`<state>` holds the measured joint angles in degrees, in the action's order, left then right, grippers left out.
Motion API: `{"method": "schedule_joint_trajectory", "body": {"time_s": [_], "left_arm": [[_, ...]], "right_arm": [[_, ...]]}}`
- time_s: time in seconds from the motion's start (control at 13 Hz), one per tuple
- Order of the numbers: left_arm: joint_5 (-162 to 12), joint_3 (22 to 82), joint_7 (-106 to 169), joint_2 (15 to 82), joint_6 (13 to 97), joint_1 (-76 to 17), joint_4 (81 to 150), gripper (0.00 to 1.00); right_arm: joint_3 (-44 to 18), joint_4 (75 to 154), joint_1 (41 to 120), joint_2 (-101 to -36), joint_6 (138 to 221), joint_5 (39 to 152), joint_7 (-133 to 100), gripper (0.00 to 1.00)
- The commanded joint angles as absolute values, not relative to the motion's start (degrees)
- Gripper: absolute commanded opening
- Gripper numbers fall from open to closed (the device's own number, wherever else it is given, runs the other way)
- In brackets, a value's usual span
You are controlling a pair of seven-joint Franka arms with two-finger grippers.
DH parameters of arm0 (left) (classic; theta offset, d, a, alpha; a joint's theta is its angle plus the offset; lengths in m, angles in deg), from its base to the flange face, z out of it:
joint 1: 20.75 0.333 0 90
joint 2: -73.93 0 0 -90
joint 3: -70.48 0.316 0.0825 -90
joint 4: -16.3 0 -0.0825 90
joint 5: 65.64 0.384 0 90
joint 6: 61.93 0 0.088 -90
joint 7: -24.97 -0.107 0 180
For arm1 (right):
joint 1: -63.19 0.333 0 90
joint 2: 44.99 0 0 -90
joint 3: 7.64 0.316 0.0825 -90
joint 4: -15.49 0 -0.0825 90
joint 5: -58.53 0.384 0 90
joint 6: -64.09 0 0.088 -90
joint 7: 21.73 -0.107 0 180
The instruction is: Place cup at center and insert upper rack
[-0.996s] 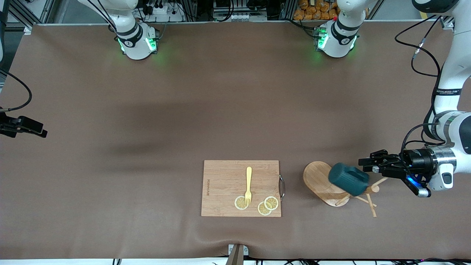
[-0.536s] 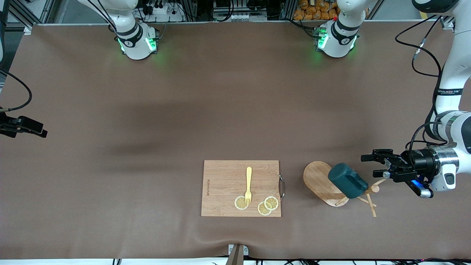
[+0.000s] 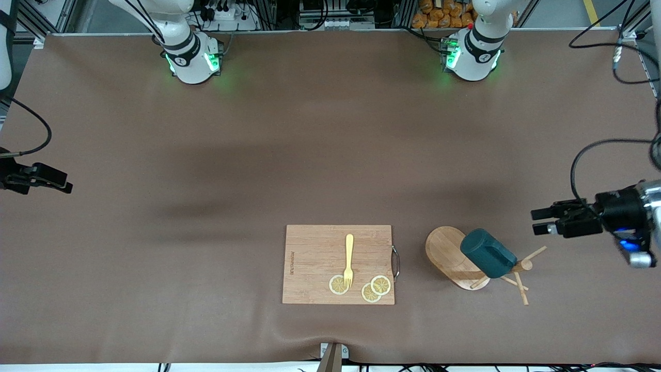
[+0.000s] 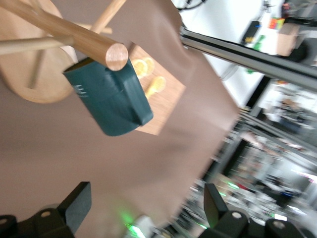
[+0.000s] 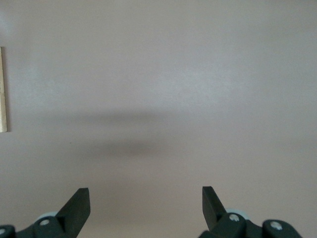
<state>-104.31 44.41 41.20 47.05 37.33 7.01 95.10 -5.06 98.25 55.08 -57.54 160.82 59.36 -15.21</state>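
Teal cup (image 3: pixel 488 254) sits on the wooden upper rack (image 3: pixel 454 257), hung on or around the rack's post; can't tell exactly what carries it. Rack stands upright on the brown table (image 3: pixel 258 155): oval base flat on the table, post pointing up, thin pegs sticking out from it. Left wrist view has the same pair: cup (image 4: pixel 111 99) right against the round post end of the rack (image 4: pixel 74 37), base disc past it.

Left gripper (image 3: pixel 542 221) hangs over bare table near the left arm's end, close to the peg tips but apart from them. Fingers spread wide, nothing between them; both dark fingertips (image 4: pixel 77 206) show in its wrist view with only table between.

Right gripper (image 5: pixel 146 203) barely pokes in at the front view's edge, at the right arm's end of the table, well apart from the cup and rack. Fingers spread too, holding nothing, plain table under them. That arm waits.

Bamboo cutting board (image 3: pixel 315 258) lies flat beside the rack, toward the right arm's end, metal handle on the rack side. On it: yellow fork (image 3: pixel 349 261), tines on one of three lemon slices (image 3: pixel 376 288), all at the edge nearer the front camera. Board edge (image 5: pixel 3 89) also clips into the right wrist view.
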Motion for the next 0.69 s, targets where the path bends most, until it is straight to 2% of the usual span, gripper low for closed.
{"method": "schedule_joint_trajectory", "body": {"time_s": [0.0, 0.31, 0.61], "left_arm": [[-93.55, 44.9, 41.41, 54.57, 39.14, 5.97, 99.18, 1.0], [-78.34, 44.38, 42.98, 64.5, 38.53, 4.13, 104.44, 1.0], [-71.72, 44.2, 42.73, 73.64, 35.64, 3.69, 111.74, 1.0]], "right_arm": [[-5.0, 96.61, 55.27, -57.21, 160.33, 59.15, -15.14, 1.0], [-5.0, 96.17, 56.07, -56.86, 157.54, 59.93, -14.7, 1.0], [-4.65, 92.66, 57.2, -56.94, 154.18, 60.03, -15.05, 1.0]]}}
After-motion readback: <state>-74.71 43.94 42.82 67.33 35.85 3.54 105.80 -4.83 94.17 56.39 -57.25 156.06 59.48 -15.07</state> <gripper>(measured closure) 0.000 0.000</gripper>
